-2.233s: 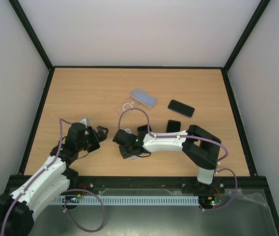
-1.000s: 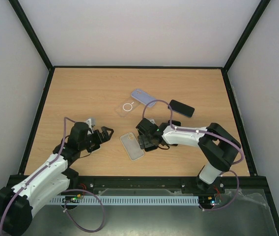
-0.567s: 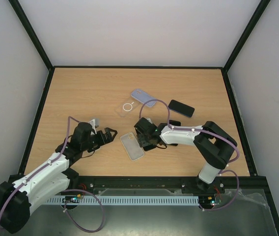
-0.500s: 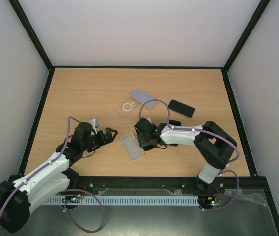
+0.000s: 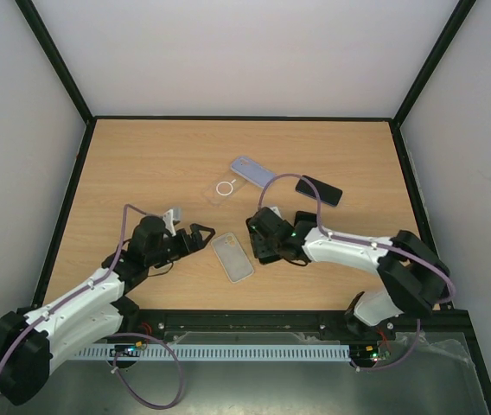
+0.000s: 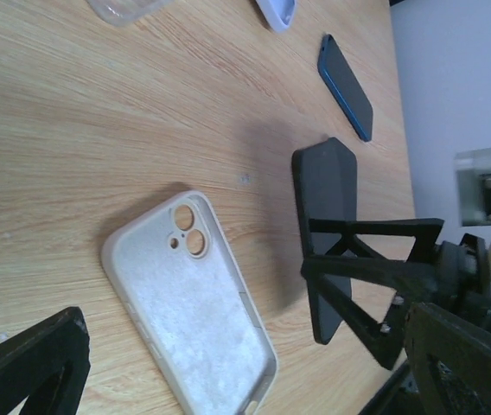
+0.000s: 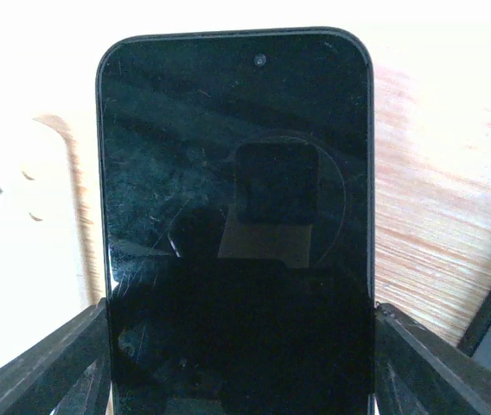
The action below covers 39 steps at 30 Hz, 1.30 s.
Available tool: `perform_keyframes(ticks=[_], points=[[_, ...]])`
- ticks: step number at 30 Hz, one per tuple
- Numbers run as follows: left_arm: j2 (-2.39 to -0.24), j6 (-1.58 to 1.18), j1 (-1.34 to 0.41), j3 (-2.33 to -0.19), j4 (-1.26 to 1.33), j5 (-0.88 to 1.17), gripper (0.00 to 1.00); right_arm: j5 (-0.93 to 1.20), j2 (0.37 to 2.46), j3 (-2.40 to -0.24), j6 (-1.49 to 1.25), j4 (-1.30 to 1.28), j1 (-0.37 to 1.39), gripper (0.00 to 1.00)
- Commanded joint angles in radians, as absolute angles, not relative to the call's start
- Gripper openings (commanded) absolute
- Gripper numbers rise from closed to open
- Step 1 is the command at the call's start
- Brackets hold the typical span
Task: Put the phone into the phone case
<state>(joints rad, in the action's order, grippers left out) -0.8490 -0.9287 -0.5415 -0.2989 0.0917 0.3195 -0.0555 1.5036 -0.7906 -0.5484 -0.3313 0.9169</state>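
The black phone (image 7: 235, 216) is held by the right gripper (image 5: 261, 245). The fingers are closed part way onto its two long sides, near the middle. The dark screen is turned toward the wrist camera. In the left wrist view the phone is seen lifted at a slant over the table (image 5: 142, 164). Whether its top end touches the wood cannot be told.

The white case (image 5: 232, 258) is laid flat with its open side up, and nothing is inside it. It is found just beside the held phone, on the robot's left of it, between the two grippers. Its long side runs from far to near, a bit slanted. The end with the camera holes is pointed to the far side of the table. In the right wrist view the edge of the case is seen running along the phone's long side, so the two seem nearly lined up.

The left gripper (image 5: 200, 233) is opened wide and nothing is held in it. It is parked near the other side of the case.

A second dark phone (image 5: 319, 190) and two more cases are left further back, well apart.

It is judged that the phone must be carried a little to the left and laid down flat into the case. A bad fit could be made if the camera end is not matched to the holes.
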Motion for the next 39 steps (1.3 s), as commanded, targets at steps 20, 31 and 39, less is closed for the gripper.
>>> perform_keyframes(ticks=[20, 31, 39], points=[[-0.979, -1.108, -0.693, -0.265, 0.418, 0.303, 0.85, -0.104, 1.259, -0.686, -0.68, -0.019, 1.154, 0.55], [-1.118, -1.1, -0.764, -0.318, 0.501, 0.301, 0.38, -0.096, 1.248, -0.635, -0.71, 0.064, 1.181, 0.55], [-1.164, -1.082, -0.781, -0.336, 0.557, 0.32, 0.1, -0.089, 1.215, -0.586, -0.723, 0.132, 1.181, 0.56]])
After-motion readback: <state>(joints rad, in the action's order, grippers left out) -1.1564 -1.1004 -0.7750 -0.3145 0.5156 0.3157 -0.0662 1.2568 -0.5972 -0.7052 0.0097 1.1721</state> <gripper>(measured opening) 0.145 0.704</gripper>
